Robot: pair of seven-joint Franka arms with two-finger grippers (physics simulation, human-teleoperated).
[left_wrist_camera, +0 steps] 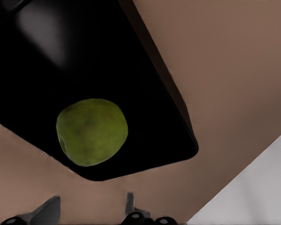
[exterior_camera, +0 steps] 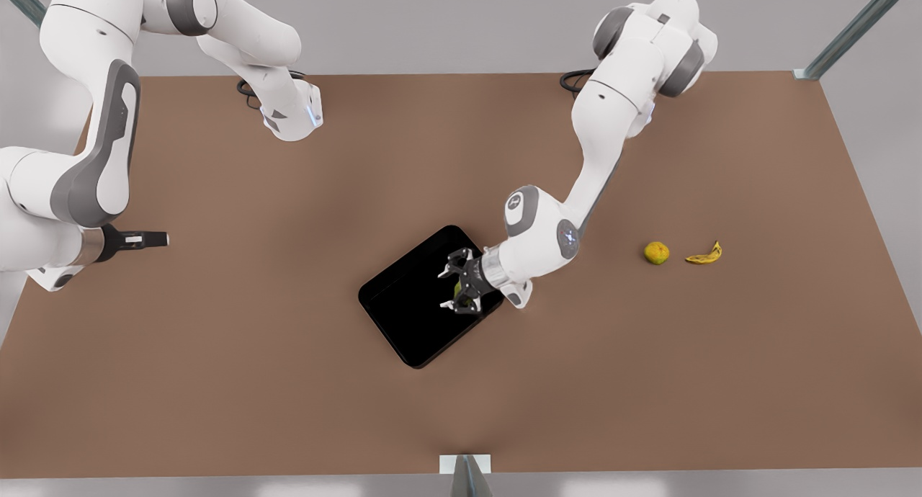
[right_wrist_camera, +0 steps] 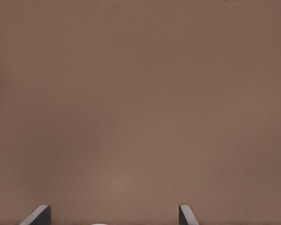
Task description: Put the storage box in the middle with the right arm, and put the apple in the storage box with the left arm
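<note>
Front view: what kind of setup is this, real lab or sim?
Most likely a simulated tabletop manipulation cell, not a lived-in room. A bare brown table framed by metal struts, two white arms mounted at its far edge, and just a few props: storage box, apple, banana.
</note>
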